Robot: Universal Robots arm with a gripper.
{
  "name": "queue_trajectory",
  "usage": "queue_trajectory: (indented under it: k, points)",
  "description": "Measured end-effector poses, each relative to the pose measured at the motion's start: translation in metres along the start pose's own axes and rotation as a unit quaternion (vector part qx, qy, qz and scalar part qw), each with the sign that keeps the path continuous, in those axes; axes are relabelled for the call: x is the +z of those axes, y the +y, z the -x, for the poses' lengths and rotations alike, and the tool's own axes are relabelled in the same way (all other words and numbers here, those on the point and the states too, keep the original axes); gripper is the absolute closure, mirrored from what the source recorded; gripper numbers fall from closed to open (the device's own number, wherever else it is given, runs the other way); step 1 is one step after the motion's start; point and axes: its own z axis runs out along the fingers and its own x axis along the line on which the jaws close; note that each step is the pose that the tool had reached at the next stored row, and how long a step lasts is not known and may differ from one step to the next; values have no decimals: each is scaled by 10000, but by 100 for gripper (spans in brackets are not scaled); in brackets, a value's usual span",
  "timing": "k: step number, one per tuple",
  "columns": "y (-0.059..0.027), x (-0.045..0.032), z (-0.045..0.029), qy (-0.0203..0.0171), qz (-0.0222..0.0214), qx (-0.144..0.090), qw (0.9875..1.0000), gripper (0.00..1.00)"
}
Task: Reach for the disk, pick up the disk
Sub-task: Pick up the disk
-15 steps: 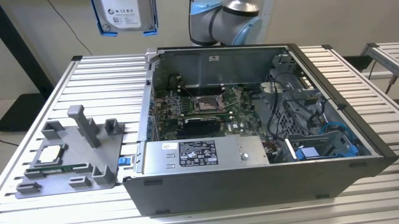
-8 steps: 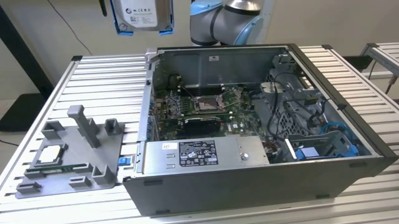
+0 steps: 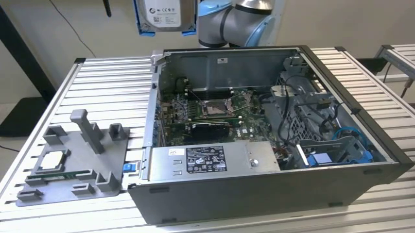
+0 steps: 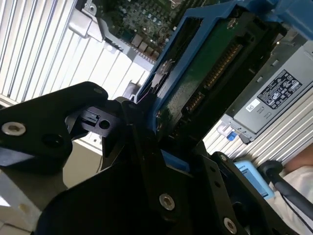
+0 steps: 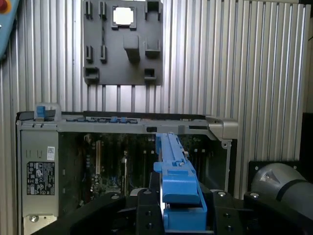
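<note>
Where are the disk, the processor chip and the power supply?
the disk (image 3: 164,14), exterior view, on its white label
the processor chip (image 5: 123,16), first wrist view, on its silver top
the power supply (image 3: 205,160), exterior view, on its black-and-white label

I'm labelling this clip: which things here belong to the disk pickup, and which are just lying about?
Job in hand:
flat silver metal disk with blue plastic side rails, held aloft
black pincer clamped on it

Lying about:
open dark grey computer case
long grey metal box inside it
small square silver processor chip on grey plastic tray
</note>
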Motion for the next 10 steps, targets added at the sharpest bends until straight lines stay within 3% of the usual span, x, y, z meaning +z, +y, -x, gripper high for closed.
queue_trajectory:
  k: [10]
  points:
    - [-424, -1, -2, 0, 1, 0, 10000, 100]
